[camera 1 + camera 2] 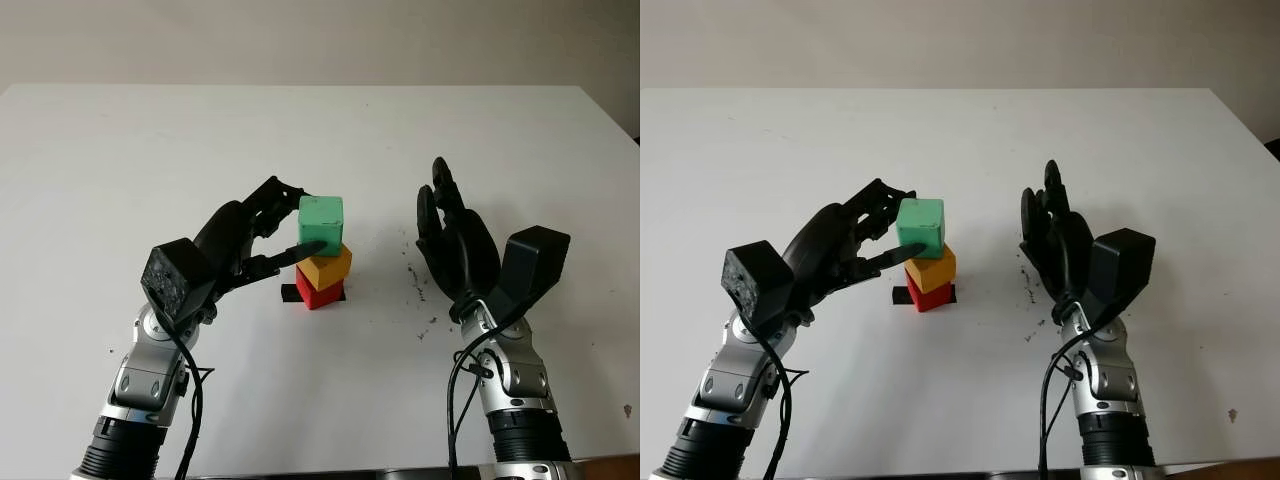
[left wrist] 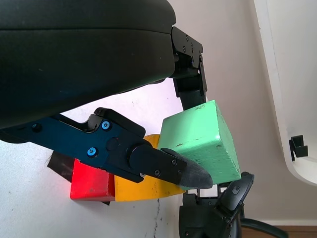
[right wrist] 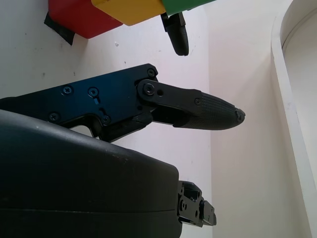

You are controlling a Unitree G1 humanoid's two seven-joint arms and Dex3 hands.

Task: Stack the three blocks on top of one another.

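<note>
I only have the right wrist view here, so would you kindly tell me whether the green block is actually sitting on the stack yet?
Observer: The green block sits on top of the yellow block, turned a little relative to it, and the left hand is shut on it.
Operator: Thank you. Is the stack complete underneath?
Observer: Yes, the yellow block sits on the red block, which stands on a black mark on the white table.
Operator: And where is my right hand relative to the stack?
Observer: The right hand is open, to the right of the stack and apart from it.
</note>
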